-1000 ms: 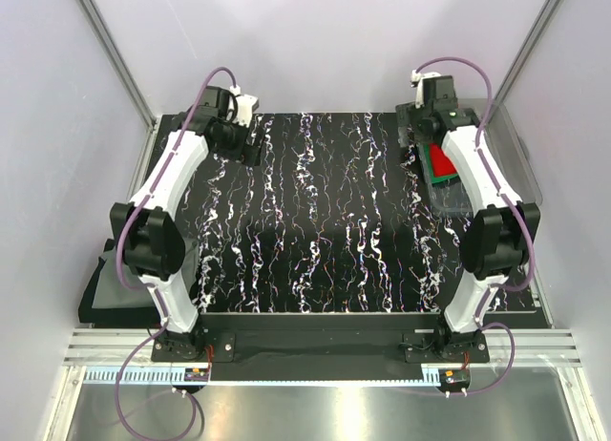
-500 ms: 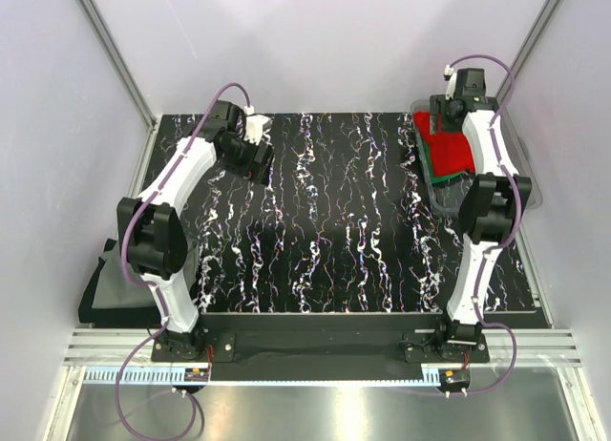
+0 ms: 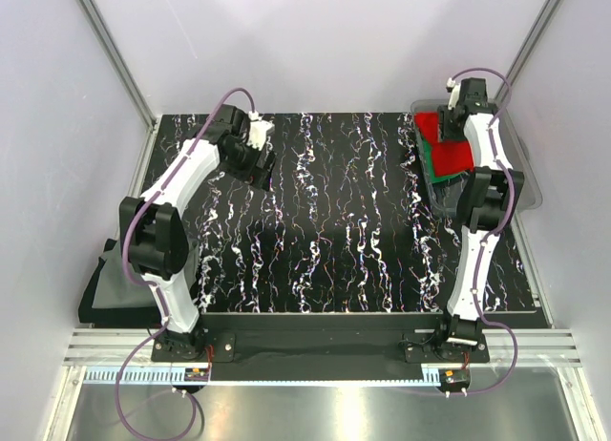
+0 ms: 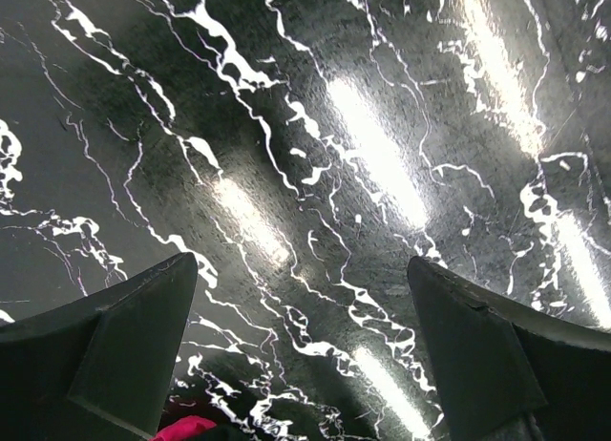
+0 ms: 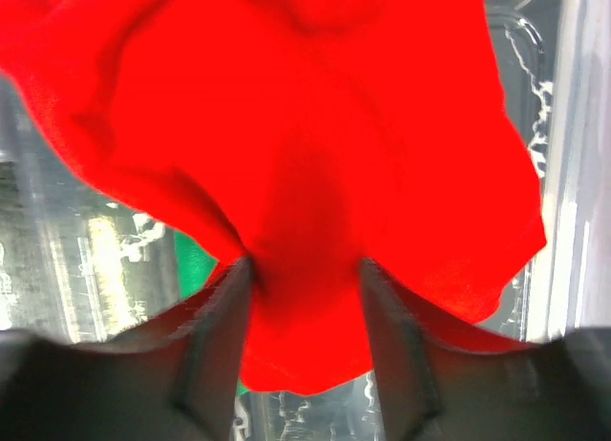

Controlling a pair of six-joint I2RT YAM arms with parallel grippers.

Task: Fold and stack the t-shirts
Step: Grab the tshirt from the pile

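My right gripper point(image 5: 301, 269) is closing on the bright red cloth t-shirt point(image 5: 286, 126) in the clear plastic bin point(image 3: 523, 169) at the table's far right edge, where a green cloth t-shirt point(image 3: 441, 178) lies; my left gripper point(image 4: 298, 264) hangs spread over the black white-veined tabletop point(image 4: 363, 155).

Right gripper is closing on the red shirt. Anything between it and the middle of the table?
Only the clear bin's table-side wall. The red shirt, not yet pinched by the right gripper, sits in the bin. The left gripper hovers open over the far-left table, off that path.
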